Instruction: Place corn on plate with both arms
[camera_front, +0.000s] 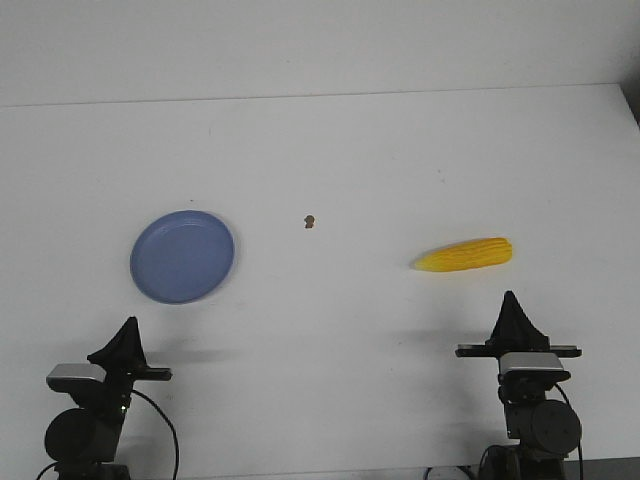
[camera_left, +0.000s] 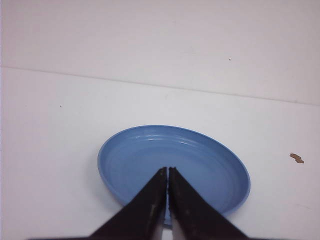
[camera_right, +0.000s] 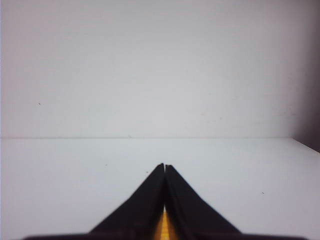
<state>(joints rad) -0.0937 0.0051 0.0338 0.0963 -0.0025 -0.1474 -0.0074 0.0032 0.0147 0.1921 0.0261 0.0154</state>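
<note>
The yellow-orange corn (camera_front: 465, 255) lies on its side on the white table at the right, pointed end to the left. A sliver of it (camera_right: 165, 227) shows between the right fingers. The blue plate (camera_front: 183, 256) sits empty at the left and shows in the lower middle of the left wrist view (camera_left: 200, 160). My left gripper (camera_front: 127, 328) is shut and empty, just in front of the plate's near rim (camera_left: 167, 170). My right gripper (camera_front: 510, 300) is shut and empty, just in front of the corn (camera_right: 164, 166).
A small brown speck (camera_front: 310, 221) lies on the table between plate and corn; it also shows in the left wrist view (camera_left: 296, 158). The table's back edge meets a white wall.
</note>
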